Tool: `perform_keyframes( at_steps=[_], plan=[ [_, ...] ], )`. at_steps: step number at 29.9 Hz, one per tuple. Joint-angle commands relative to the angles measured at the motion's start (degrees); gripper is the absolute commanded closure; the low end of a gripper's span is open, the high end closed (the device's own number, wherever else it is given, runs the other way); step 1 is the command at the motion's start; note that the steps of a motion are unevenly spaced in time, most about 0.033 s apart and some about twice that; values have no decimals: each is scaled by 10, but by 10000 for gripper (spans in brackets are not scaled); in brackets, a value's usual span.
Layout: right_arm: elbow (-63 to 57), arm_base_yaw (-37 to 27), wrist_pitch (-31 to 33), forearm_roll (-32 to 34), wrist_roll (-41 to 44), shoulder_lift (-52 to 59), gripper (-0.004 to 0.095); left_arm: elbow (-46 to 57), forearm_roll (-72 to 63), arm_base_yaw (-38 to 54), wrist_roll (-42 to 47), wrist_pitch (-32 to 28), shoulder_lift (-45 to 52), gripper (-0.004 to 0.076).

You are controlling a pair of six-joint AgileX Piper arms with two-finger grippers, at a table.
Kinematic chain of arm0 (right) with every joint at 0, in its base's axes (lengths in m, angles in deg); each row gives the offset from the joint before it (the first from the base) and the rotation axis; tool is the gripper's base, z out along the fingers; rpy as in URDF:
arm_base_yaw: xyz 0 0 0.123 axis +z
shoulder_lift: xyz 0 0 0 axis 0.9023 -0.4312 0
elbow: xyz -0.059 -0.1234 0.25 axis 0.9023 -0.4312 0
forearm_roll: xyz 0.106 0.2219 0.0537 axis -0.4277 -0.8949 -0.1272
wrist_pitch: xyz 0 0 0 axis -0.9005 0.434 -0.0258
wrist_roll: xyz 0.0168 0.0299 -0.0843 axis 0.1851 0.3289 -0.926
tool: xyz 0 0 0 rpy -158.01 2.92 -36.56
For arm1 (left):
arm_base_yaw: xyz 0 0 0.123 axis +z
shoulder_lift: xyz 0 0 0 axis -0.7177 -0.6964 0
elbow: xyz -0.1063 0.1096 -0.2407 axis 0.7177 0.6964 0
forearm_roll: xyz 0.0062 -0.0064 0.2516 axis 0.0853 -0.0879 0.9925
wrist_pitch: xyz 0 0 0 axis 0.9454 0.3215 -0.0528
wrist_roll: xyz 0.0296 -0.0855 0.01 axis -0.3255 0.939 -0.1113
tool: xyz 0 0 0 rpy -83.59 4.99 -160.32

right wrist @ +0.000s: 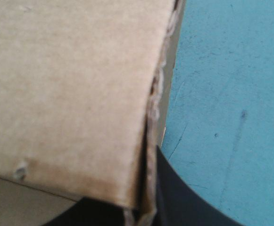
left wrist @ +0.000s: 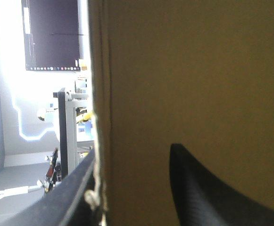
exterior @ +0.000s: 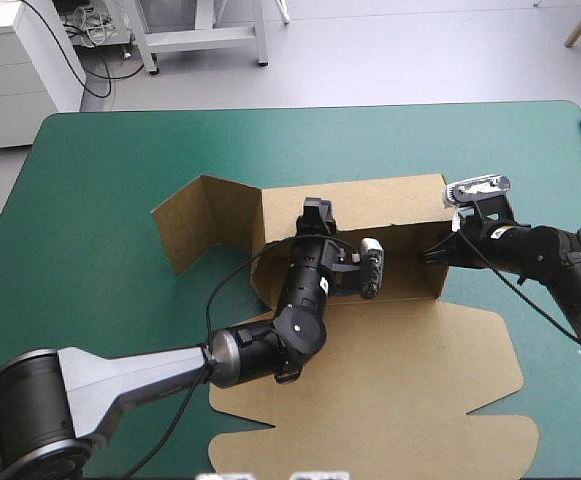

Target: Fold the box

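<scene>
Lab: teal-green table, white cabinet

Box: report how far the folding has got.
On the box, the far wall stands upright. In hand: the right gripper is shut on board at the right end; the left gripper, open, straddles the far wall near its left corner. Left: the left flap splays outward untucked, and the lid panel lies flat on the teal-green cover.
</scene>
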Motion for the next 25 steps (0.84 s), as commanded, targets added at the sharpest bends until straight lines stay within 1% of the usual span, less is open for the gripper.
perform_keyframes(
  at_steps=[1, 5, 9, 11, 13, 14, 17, 19, 25],
  plan=[
    [21, 7, 28, -10, 10, -4, 908, -14, 21, -42, 7, 21, 44, 440],
    [40, 7, 44, 6, 36, -4, 908, -14, 21, -88, 7, 29, 72, 475],
    [60, 7, 71, 8, 49, -4, 908, -14, 21, -127, 7, 49, 106, 521],
    [71, 7, 93, 16, 68, -4, 908, -14, 21, -139, 7, 62, 125, 583],
    [84, 7, 121, 28, 94, -4, 908, -14, 16, -134, 7, 64, 152, 723],
    [92, 7, 139, 33, 102, -4, 908, -14, 15, -126, 7, 63, 164, 724],
    [119, 7, 188, 36, 123, -4, 908, -14, 8, -76, 7, 44, 207, 709],
    [139, 7, 221, 36, 138, -4, 908, -15, -6, -19, 7, 19, 236, 709],
    [195, 7, 305, 68, 178, -24, 908, -25, -154, 202, 7, -110, 285, 709]
  ],
)
